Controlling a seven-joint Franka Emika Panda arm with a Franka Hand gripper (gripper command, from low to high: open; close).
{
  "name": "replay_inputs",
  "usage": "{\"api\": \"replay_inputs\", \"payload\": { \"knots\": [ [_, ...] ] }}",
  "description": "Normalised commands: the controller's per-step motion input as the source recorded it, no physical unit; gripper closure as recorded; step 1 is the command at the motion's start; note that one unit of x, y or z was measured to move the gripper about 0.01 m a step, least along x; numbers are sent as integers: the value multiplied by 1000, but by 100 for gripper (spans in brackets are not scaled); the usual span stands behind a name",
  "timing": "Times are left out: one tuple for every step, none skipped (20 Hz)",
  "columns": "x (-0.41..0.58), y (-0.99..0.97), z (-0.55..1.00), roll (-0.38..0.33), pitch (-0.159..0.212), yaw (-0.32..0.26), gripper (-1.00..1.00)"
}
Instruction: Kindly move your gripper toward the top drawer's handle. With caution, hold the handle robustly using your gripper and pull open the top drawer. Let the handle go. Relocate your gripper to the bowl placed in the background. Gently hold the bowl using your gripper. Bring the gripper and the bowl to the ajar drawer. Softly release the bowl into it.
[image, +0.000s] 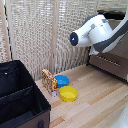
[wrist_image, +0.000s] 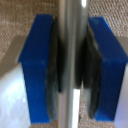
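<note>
Exterior view, from its left: a black fabric bin (image: 20, 95) fills the near corner; beside it on the pale wooden bench (image: 95, 100) stand a small patterned box (image: 49, 80), then the small round bright blue bowl (image: 61, 80), with a yellow bowl (image: 68, 93) just in front of it. At the exterior view's right, the bulky white and grey robot arm (image: 95, 32) reaches to the grey-brown wooden dresser (image: 112, 62), where the top drawer shows partly open and the gripper itself is hidden behind the arm. Wrist view: the thin, pale metallic bar handle (wrist_image: 70, 65) runs between the blue-padded fingers (wrist_image: 37, 70), and we read the jaws as pinching it, the dark pads touching either side. We judge the pull to be the step in hand. To do it well, we keep the bar centred in the pads, hold firm, and draw straight outward along the drawer's travel, slowly, without lifting or twisting, far enough to admit the blue bowl.
</note>
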Motion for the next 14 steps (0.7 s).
{"api": "replay_inputs", "payload": {
  "knots": [
    [171,297,0,-80,0,33,-100],
    [54,11,0,-29,0,65,-100],
    [0,-3,0,0,0,84,-100],
    [0,0,0,0,0,71,-100],
    [0,31,-40,0,0,59,-100],
    [0,34,-106,0,0,74,-100],
    [0,57,-97,0,0,79,-100],
    [0,23,-63,0,0,92,-100],
    [0,94,-89,0,0,127,-100],
    [134,123,-23,0,38,140,-100],
    [91,254,0,0,18,17,-100],
    [0,383,0,-2,1,-56,-100],
    [-71,369,-9,0,0,-107,-100],
    [-111,500,-29,0,0,-112,-100]
  ]
}}
